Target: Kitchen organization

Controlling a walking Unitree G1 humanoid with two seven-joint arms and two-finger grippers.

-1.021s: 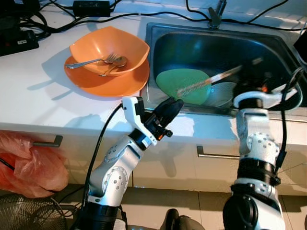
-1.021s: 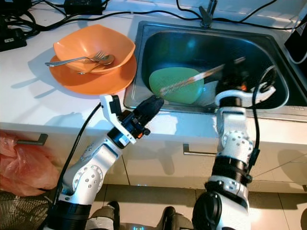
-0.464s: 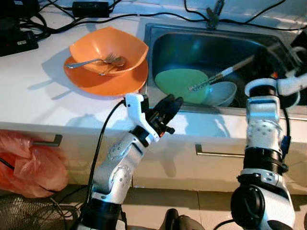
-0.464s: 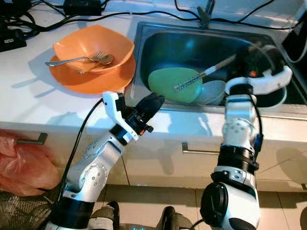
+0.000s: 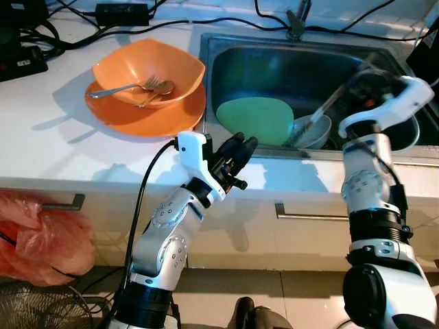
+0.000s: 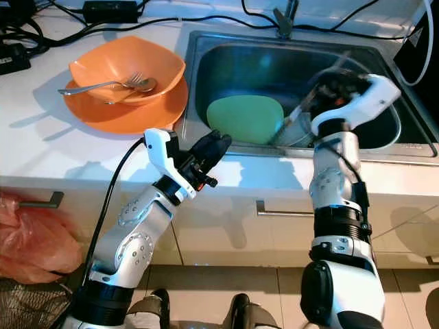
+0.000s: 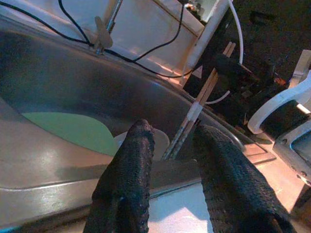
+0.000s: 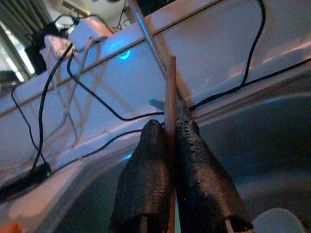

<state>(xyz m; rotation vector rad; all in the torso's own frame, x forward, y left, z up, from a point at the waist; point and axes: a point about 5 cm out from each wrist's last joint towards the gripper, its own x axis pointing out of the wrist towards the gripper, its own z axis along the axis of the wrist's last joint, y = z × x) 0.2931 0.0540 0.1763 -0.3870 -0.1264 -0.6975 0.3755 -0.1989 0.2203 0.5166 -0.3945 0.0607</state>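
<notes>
My right gripper (image 5: 358,81) hangs over the right half of the steel sink (image 5: 288,65), shut on a pair of chopsticks (image 5: 317,115). They slant down with their tips in a white bowl (image 5: 317,131). In the right wrist view the chopsticks (image 8: 171,92) stick out between the closed fingers (image 8: 148,170). A green plate (image 5: 255,120) lies in the sink beside the bowl. My left gripper (image 5: 240,145) is open over the counter's front edge by the sink, holding nothing. On the counter an orange bowl (image 5: 149,65) with a fork (image 5: 123,88) and spoon (image 5: 163,89) sits on an orange plate (image 5: 137,118).
A faucet (image 5: 298,17) stands behind the sink, with black cables and a power adapter (image 5: 120,10) along the back of the white counter (image 5: 62,151). A red plastic bag (image 5: 41,236) hangs below at the left. Drawer handles (image 5: 312,216) run under the counter edge.
My right gripper has swung up and right, so the chopsticks have left the green plate and now stand steeper with their tips in the white bowl. The left gripper stayed near the counter edge.
</notes>
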